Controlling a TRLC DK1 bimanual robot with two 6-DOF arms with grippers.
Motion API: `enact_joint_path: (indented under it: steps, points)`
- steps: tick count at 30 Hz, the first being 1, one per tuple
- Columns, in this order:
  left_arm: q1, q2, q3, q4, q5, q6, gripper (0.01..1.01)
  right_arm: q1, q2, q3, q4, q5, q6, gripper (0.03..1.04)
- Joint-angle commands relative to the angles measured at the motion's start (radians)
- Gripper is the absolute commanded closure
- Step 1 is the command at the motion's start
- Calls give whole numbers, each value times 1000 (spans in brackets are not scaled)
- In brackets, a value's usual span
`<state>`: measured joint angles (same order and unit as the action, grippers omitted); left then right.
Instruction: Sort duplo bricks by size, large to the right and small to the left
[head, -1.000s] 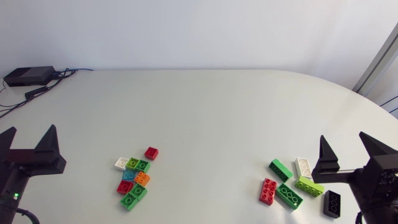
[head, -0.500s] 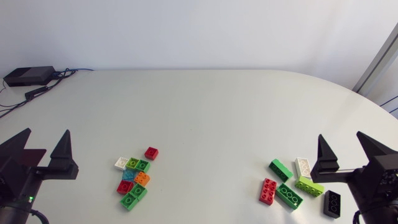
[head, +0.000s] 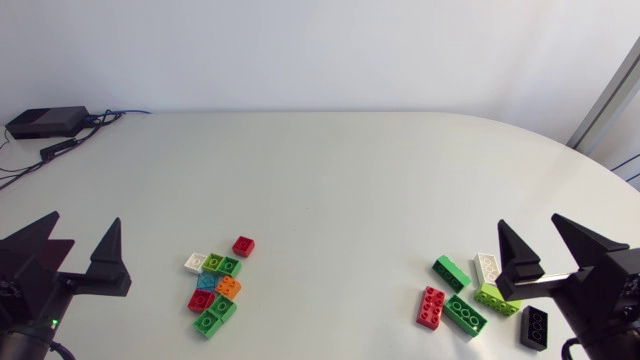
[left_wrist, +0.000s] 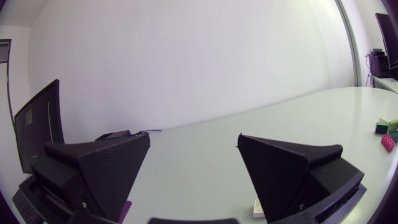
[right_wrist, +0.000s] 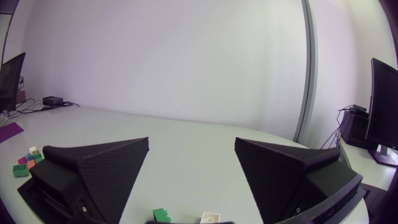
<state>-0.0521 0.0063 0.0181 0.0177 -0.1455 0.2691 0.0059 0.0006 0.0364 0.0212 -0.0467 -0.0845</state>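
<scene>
The left hand (head: 87, 218) and right hand (head: 528, 225) both stand apart, empty. The right hovers well above the large bricks (head: 466, 314), already clear of them.

I am finding no text, label, number or sign that I can read in any view. The small coloured plastic bricks (head: 215, 287) off to the side of the left jaws and the long coloured plastic bricks (head: 431, 306) below the right jaws are showing hollow undersides or studded tops, any marking too small to tell.
</scene>
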Motion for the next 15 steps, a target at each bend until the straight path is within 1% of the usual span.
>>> enact_joint_path:
  steps: [1,5,9,12,15]
  points:
    - [14,1,-18,-4,14,10,44,-12,-8,-39,-12,-8,32,67]
    - [64,11,-18,-4,15,15,44,-23,-7,-39,-12,-8,32,67]
    - [70,11,-18,-1,15,16,44,-24,-7,-39,-12,-4,32,67]
    - [72,-12,-20,2,15,13,44,-26,-7,-38,-26,38,31,67]
    - [72,-17,-20,5,15,13,44,-27,-5,-38,-26,38,31,67]
